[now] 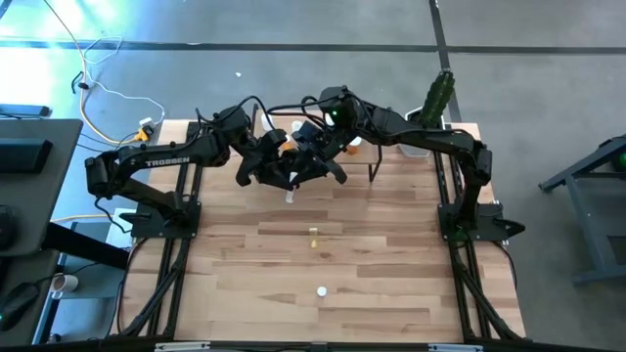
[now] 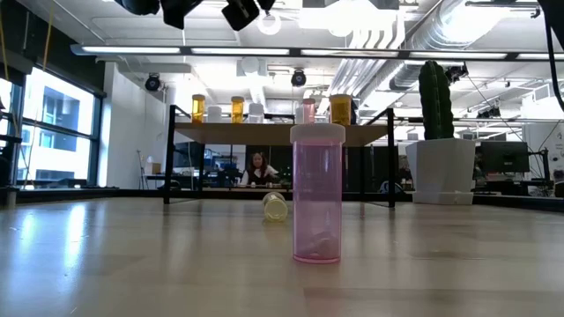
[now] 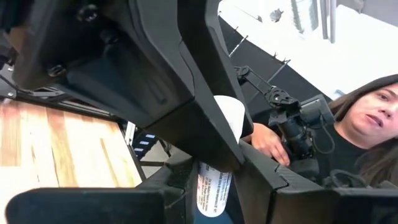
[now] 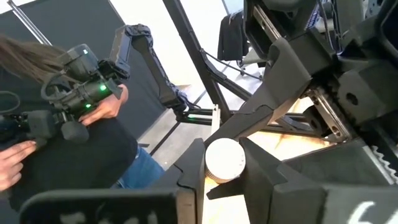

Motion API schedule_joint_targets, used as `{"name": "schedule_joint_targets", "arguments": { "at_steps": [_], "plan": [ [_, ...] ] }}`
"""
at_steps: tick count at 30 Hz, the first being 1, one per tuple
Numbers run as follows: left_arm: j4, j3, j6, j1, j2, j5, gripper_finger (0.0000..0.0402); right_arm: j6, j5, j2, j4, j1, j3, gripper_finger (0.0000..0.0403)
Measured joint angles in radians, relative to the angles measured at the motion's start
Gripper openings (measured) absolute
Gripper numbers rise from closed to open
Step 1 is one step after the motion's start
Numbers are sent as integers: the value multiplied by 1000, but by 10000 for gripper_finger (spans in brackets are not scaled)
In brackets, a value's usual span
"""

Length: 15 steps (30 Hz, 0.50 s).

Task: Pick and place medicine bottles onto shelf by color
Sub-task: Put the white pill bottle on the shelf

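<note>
Pink bottle [image 2: 316,194] stands upright nearest on the tabletop [image 1: 372,264], a yellowish one [image 2: 275,206] lying behind it. High near the shelf [image 2: 282,132], both end effectors meet on one white-capped bottle [image 4: 224,160]: right end effector [image 4: 222,163] clamped on its cap, left end effector [image 3: 214,180] gripping its labelled body

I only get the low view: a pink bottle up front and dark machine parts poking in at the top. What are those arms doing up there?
Observer: They meet high in front of the shelf. The left end effector grips a white labelled bottle.
Operator: And the other arm?
Observer: The right end effector is shut on that same bottle's white cap.
Operator: Is anyone near them?
Observer: Yes, a person's hand holds a dark handset with a green light.
</note>
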State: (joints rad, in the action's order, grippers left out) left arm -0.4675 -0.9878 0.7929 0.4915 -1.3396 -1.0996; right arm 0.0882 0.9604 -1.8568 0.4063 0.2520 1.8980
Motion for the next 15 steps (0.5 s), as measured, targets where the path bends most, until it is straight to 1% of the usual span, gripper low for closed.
{"name": "schedule_joint_targets", "arguments": {
  "at_steps": [5,8,15],
  "plan": [
    [0,0,0,0,0,1,76,8,-3,0,0,0,0,57],
    [0,0,0,0,0,2,84,8,-7,0,0,0,0,57],
    [0,0,-19,0,0,4,132,13,-22,0,1,0,-1,57]
  ]
}}
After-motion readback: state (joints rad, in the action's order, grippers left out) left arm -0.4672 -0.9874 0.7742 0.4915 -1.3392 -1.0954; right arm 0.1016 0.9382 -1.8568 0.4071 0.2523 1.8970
